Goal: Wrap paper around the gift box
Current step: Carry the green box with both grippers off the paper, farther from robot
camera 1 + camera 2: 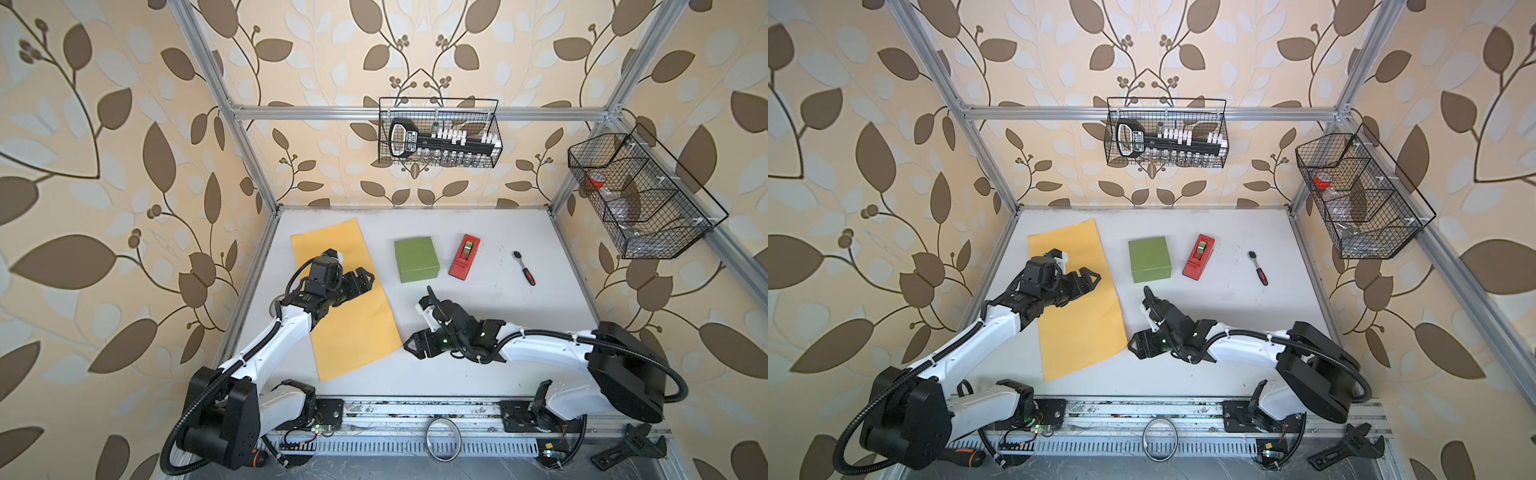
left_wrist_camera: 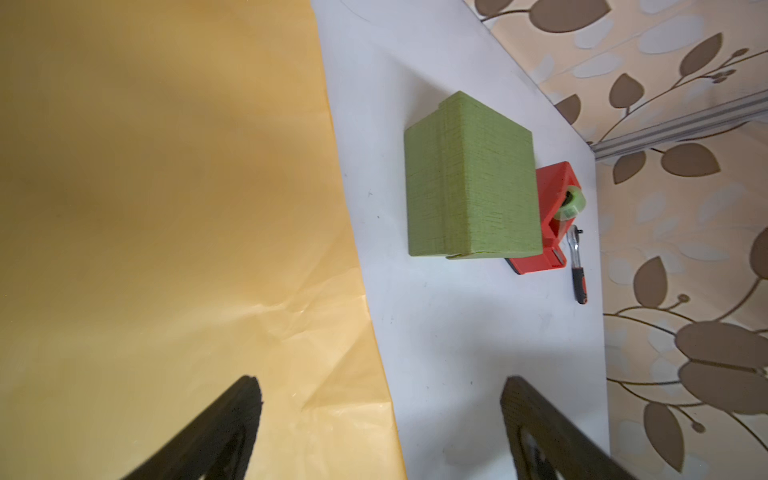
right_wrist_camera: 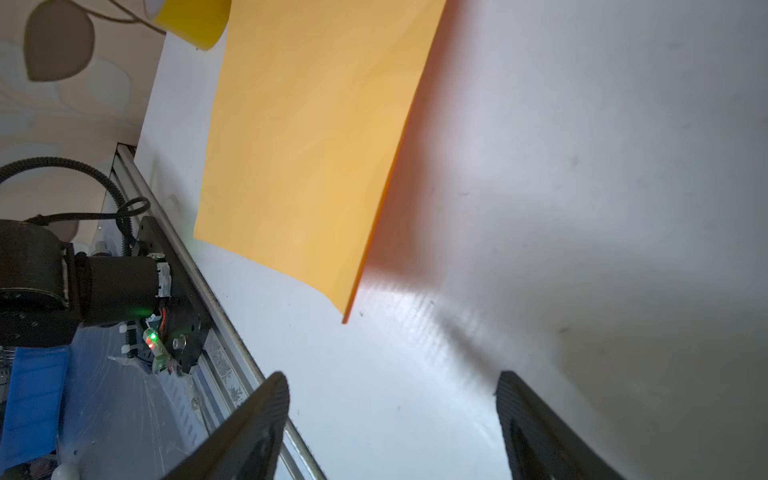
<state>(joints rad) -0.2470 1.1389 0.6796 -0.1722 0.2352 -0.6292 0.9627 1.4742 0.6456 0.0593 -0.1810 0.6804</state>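
Note:
The paper (image 1: 353, 332) (image 1: 1084, 332) lies flat on the white table as a long pale yellow-orange sheet, left of centre. Right of it, apart from it, the green gift box (image 1: 415, 258) (image 1: 1149, 258) (image 2: 469, 187) stands closed. My left gripper (image 1: 370, 279) (image 1: 1092, 277) (image 2: 379, 382) hovers open over the paper's (image 2: 166, 208) right long edge, holding nothing. My right gripper (image 1: 409, 345) (image 1: 1133, 344) (image 3: 391, 377) is open and empty over bare table beside the paper's (image 3: 311, 145) near right corner, which lifts slightly and shows an orange underside.
A red tape dispenser (image 1: 464, 255) (image 2: 548, 216) stands just right of the box, and a small ratchet wrench (image 1: 524, 268) lies further right. Two wire baskets (image 1: 440, 133) (image 1: 640, 195) hang on the back and right walls. A metal rail (image 1: 415, 409) runs along the front edge.

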